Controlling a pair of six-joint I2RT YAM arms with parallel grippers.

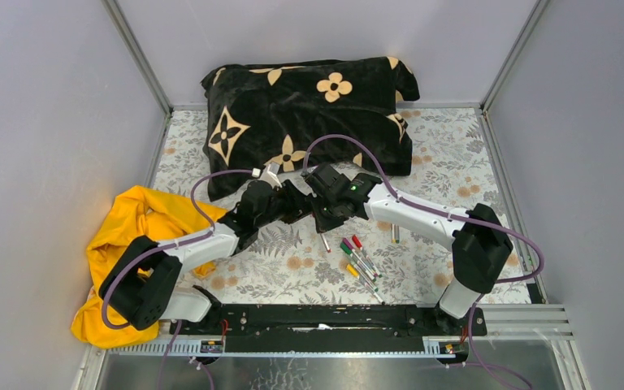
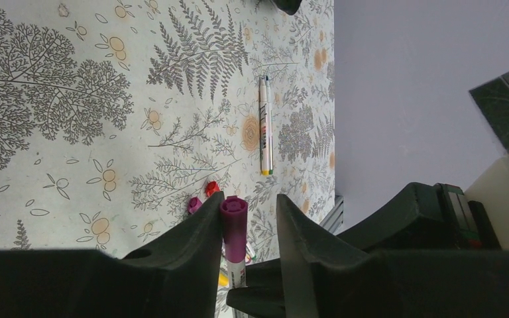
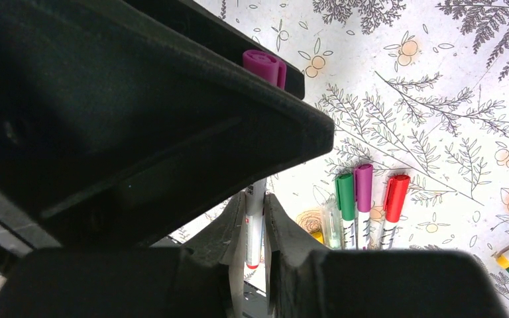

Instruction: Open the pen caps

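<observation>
Top view: bright, even, diffuse light from above. Only soft, short shadows fall on the table cover (image 1: 309, 268) beneath the jaws, and the black blanket (image 1: 292, 114) beyond them loses its texture in the dark areas. Focus is sharp throughout.

Left wrist view: the left gripper (image 2: 249, 199) is an underexposed, near-black mass. The magenta cap (image 2: 233, 215) between its jaws is crisp, with a faint sheen. The wall (image 2: 424, 86) to one side is a flat grey.

Right wrist view: the left gripper, above the jaws of the right gripper (image 3: 255, 199), is unlit and defocused. The pen barrel (image 3: 255, 228) between those jaws lies in shade. The capped pens (image 3: 364, 199) just beside them are well lit and sharp.
</observation>
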